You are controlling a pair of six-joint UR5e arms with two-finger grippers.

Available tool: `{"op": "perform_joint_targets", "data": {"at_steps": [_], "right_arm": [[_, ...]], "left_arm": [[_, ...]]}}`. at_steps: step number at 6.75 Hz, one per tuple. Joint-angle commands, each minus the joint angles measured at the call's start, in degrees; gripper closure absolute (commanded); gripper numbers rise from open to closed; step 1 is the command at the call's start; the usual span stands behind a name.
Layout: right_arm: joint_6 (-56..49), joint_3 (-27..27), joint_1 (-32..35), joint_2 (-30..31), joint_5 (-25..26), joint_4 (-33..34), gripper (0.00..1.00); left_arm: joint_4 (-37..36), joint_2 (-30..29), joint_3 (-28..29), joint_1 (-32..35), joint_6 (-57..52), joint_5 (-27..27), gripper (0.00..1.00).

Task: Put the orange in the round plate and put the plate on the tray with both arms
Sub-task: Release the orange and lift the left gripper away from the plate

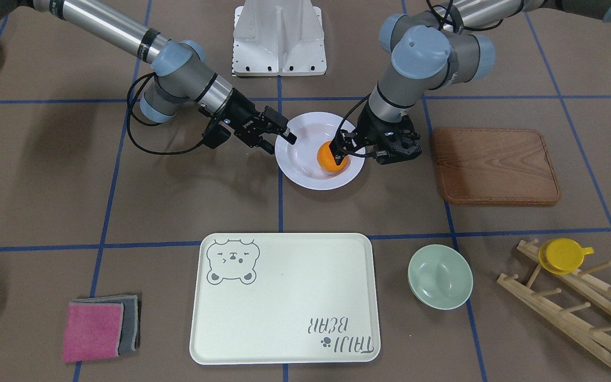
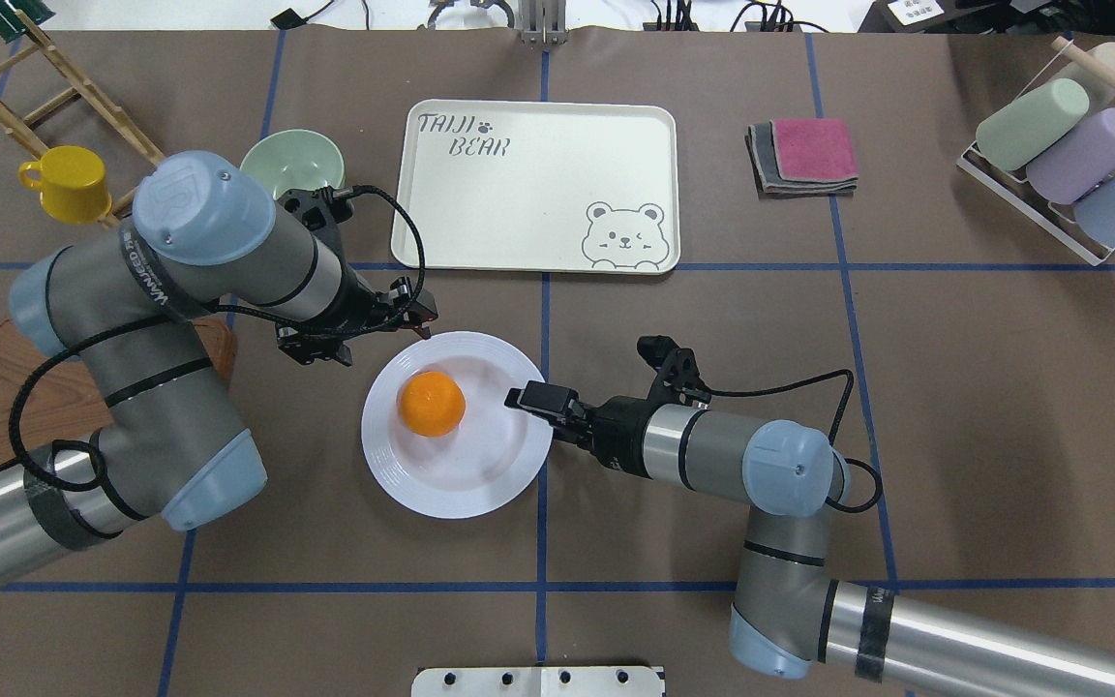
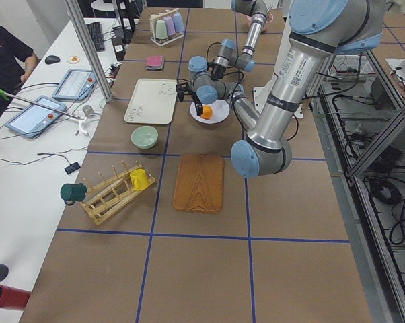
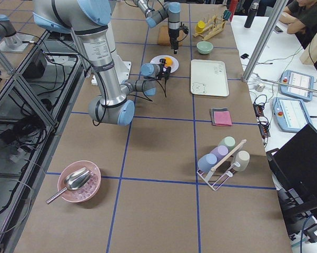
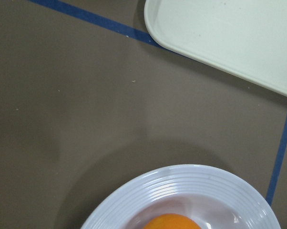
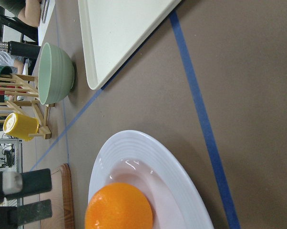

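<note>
Surface: brown table (image 2: pixel 906 436) gridded with blue tape. Both arms reach in toward its middle.

Nearest the robot: the round plate (image 2: pixel 480 489) lies flat on the table with the orange (image 2: pixel 432 404) in its well. Neither gripper touches the orange. Judged: the first half of the task is done and the two-arm lift is pending.

Right gripper (image 2: pixel 522 397): the wrist is rolled on its side and level with the plate's right rim, with one finger over the rim. From the front its two fingers read as apart, not clamped. Likely reason: a rolled wrist can bite a thin rim from above and below.

Left gripper (image 2: pixel 419 321): it hangs over the plate's far-left edge, pointing down. The right wrist view shows two dark bars with a gap, probably its fingers, so it is spread. Opposite the right gripper, it suits a balanced lift.

Farther: the tray (image 2: pixel 519 218) lies just beyond one tape line, near the plate but not touching.

Unclear:
- Overhead hides whether a lower right finger sits beneath the rim.
- The height of the left fingertips above the rim is not readable.
- Neither wrist view shows its own fingers.
</note>
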State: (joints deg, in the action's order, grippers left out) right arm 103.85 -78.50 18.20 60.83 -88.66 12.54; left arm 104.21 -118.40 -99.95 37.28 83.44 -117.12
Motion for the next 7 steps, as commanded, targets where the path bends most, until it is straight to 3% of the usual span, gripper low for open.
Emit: {"op": "perform_joint_targets", "data": {"at_steps": [1, 3, 5, 7], "right_arm": [[0.04, 0.98, -0.71, -1.41, 0.07, -0.14, 0.19], [0.48, 0.19, -0.54, -1.33, -0.11, -0.67, 0.63], [1.0, -1.29, 0.51, -1.41, -0.11, -0.76, 0.98], [2.84, -2.36, 1.04, -1.42, -0.11, -0.85, 1.0]], "left_arm": [[0.03, 0.63, -0.24, 1.65, -1.6, -0.83, 0.02], [0.03, 2.29, -0.59, 4.98, -5.46, -4.5, 0.02], [0.03, 3.17, -0.59, 6.31, -7.14, -4.79, 0.02], [-0.15, 7.1, -3.3, 9.63, -13.87, -6.09, 0.02]]}}
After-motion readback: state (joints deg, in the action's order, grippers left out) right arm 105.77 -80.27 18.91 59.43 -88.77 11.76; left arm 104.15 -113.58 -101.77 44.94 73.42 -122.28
